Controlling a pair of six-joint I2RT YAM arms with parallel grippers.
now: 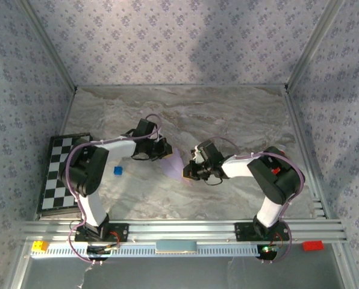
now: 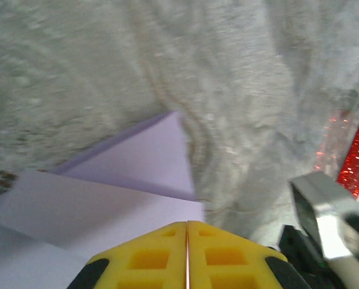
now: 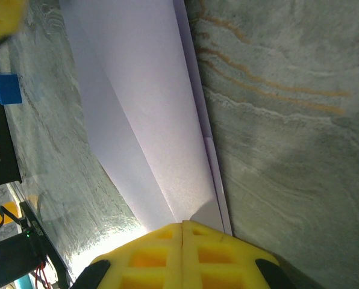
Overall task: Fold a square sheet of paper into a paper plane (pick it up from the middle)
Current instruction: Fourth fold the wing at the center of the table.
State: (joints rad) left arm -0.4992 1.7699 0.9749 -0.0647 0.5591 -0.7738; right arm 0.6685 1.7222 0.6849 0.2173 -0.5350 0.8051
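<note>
Folded lilac sheet (image 1: 177, 162), left gripper (image 1: 164, 151) closed above one edge, right gripper (image 1: 190, 171) clamped opposite, blue cube (image 1: 117, 171) well apart.

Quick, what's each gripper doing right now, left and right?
Left gripper: fingers closed, moving above the lilac paper.
Right gripper: fingers closed, pinching the lilac paper.

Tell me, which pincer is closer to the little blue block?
Left. The left pincer sits just up and to the right of the blue block. The right pincer is farther away, on the other side of the lilac paper.
</note>
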